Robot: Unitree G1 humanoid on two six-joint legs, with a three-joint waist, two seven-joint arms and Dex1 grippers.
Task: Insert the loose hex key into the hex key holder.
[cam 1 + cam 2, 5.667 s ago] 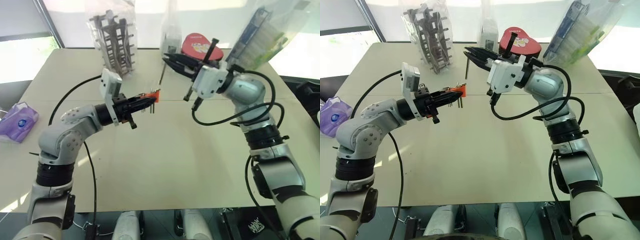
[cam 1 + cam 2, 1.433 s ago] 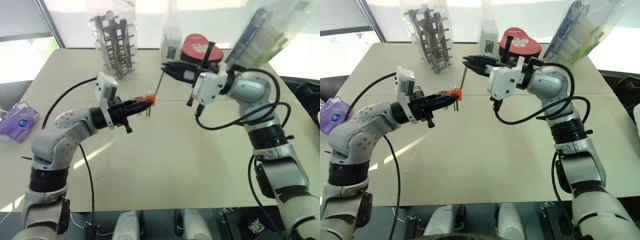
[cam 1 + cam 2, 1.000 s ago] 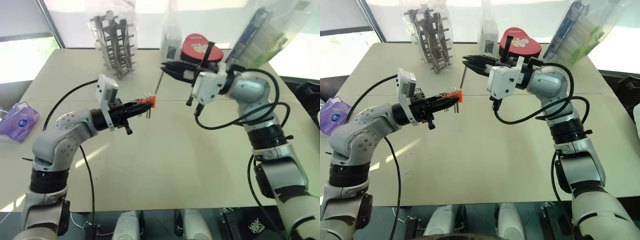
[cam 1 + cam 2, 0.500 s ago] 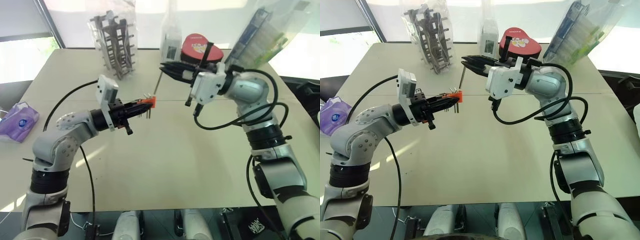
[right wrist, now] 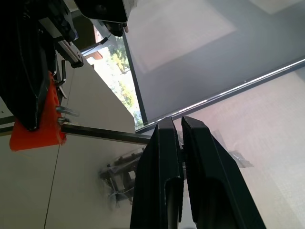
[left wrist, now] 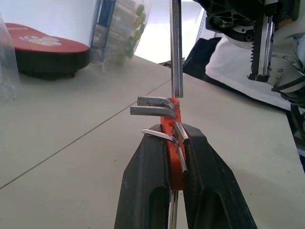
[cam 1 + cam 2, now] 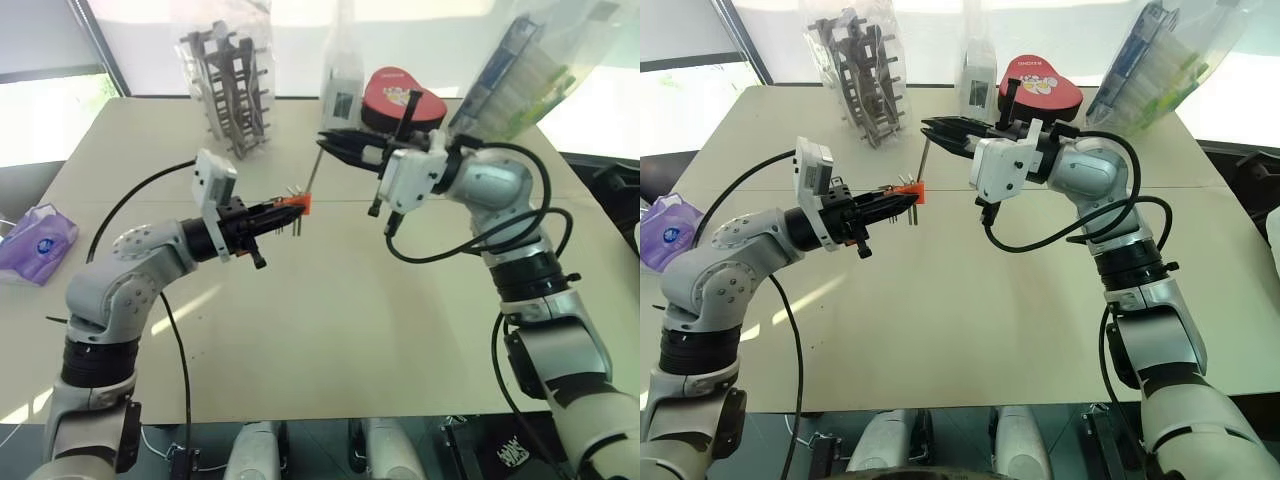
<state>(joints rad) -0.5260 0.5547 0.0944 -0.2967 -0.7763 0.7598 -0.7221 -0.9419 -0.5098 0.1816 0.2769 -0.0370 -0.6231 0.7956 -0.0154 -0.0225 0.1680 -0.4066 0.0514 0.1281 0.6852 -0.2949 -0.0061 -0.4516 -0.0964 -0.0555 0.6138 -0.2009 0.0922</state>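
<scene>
My left gripper [image 7: 287,209] is shut on the orange-red hex key holder [image 7: 302,205], held level above the table with several short keys sticking out. In the left wrist view the holder [image 6: 167,125] sits clamped between the two black fingers. My right gripper [image 7: 324,141] is just behind and above, shut on the loose hex key [image 7: 314,170], a thin dark rod slanting down towards the holder. The loose hex key [image 6: 176,47] meets the holder's top edge with its lower end. In the right wrist view the rod [image 5: 105,134] runs from my fingers to the holder [image 5: 38,133].
At the back of the beige table [image 7: 330,320] stand a bagged grey rack [image 7: 232,85], a clear packet [image 7: 342,85], a red heart-shaped case [image 7: 398,95] and a bag of green-and-white items [image 7: 520,75]. A purple tissue pack [image 7: 38,243] lies at the left edge.
Since the oldest frames the holder has shifted a little to the left and the key's lower end has come down to it. Over the last second both grippers have stayed almost still.
</scene>
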